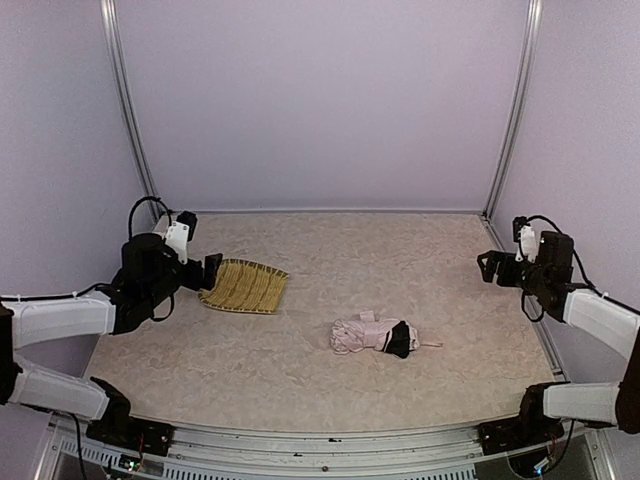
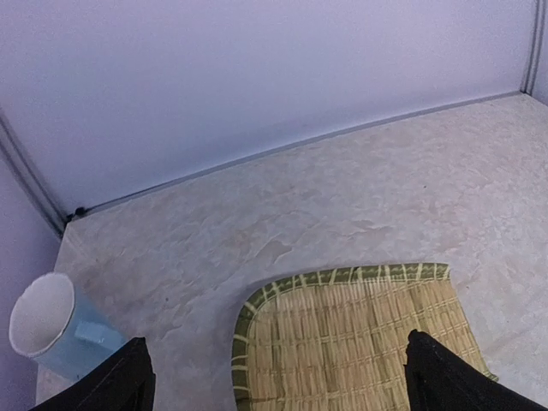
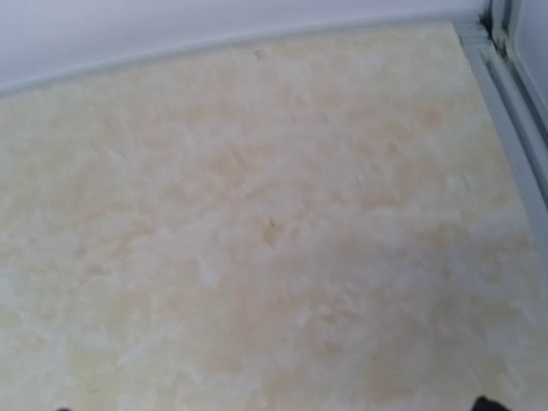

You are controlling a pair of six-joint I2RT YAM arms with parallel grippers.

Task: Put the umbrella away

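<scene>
1 folded umbrella (image 1: pixel 375 337) lies on the worktop (image 1: pixel 330 245), center-right, well apart from 1 woven tray (image 1: pixel 245 286) and 1 cup (image 2: pixel 51 330). Left fingers (image 2: pixel 437 377) and right fingers (image 1: pixel 488 268) spread wide, holding nothing.

The near side of the tray (image 2: pixel 351 342) is cut off in the left wrist view. A black finger (image 2: pixel 111 385) hides the bottom of the cup (image 2: pixel 51 321). The right wrist view is blurry.
</scene>
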